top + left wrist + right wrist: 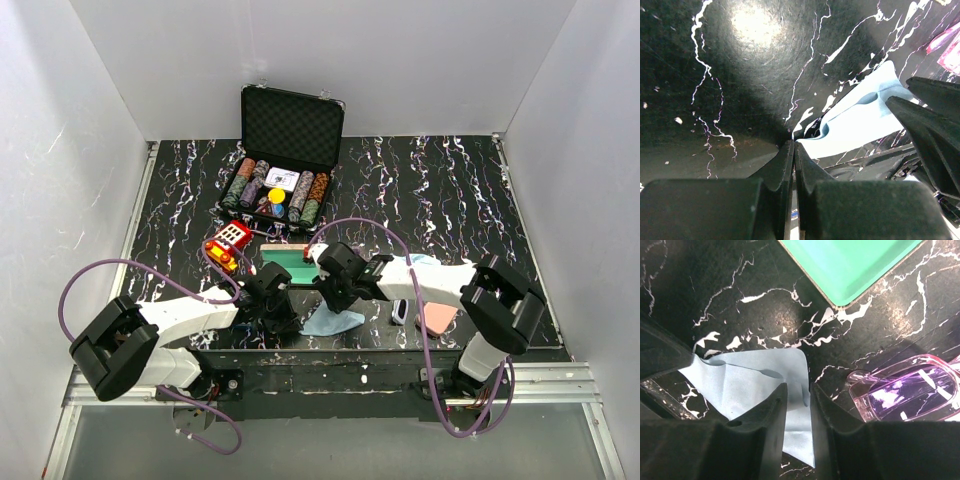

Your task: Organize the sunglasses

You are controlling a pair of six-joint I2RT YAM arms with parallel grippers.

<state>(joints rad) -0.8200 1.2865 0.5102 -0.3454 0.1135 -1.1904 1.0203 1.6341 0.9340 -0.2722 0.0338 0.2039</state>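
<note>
While your left gripper (792, 145) is clenched tight at the left corner of the blue cloth (860, 120), your right gripper (799, 386) stands slightly parted astride the cloth's far edge. The purple sunglasses (910, 392) lie folded on the table just right of it. The white-framed pair (401, 313) rests beside the pink case (437, 318).

No lettering, number or brand can be read anywhere; the white card (283, 179) in the chip case (292, 125) is too small to make out.
</note>
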